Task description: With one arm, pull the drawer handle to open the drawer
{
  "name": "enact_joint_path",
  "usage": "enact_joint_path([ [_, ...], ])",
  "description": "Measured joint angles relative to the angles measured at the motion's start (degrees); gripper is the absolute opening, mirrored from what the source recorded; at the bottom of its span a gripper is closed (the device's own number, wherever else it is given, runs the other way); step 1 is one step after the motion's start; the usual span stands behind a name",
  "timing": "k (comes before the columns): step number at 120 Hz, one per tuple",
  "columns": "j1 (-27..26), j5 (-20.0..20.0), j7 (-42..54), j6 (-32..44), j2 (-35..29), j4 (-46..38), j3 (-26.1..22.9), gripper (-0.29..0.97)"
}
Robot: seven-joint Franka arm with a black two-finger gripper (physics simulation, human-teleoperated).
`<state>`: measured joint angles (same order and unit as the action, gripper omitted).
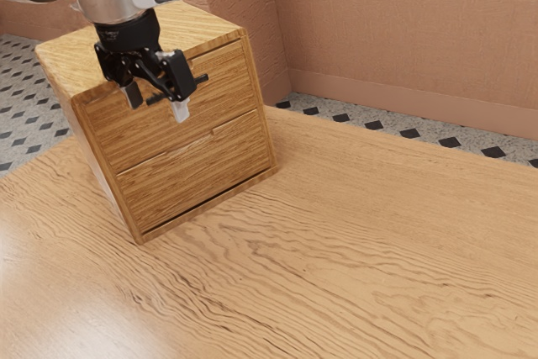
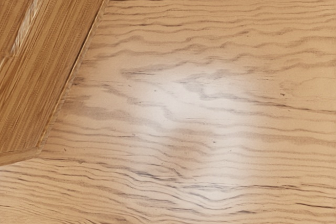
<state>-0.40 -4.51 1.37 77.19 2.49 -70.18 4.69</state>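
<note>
One wooden cabinet (image 1: 160,31) sits upper left of the exterior frame on a wood-grain table (image 1: 361,250), w/ two drawers stacked: upper drawer (image 1: 227,81) and lower drawer (image 1: 193,178). Both fronts face toward the frame's lower right and look flush w/ the cabinet body, i.e. shut. We count two handles, one per drawer, the upper a slim black bar, the lower a slim wooden strip: upper handle (image 1: 220,50) near the middle of its front, lower handle (image 1: 235,121) just below it. Their long axes run across the fronts, rising from lower left to upper right in the frame. One arm comes in at top left; its black gripper (image 1: 157,102) hangs in front of the upper drawer, right at the upper handle, two fingers (image 1: 181,109) pointing down and spread wide w/ nothing between them. We can't tell if they touch the front. In the wrist view, the cabinet's front (image 2: 52,51) takes the upper left and the table top (image 2: 210,103) lies beside it.
</note>
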Motion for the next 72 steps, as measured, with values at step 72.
enact_joint_path([
  [72, 0.76, -11.59, 2.70, 1.00, 10.91, 12.42, -1.80, 0.68],
])
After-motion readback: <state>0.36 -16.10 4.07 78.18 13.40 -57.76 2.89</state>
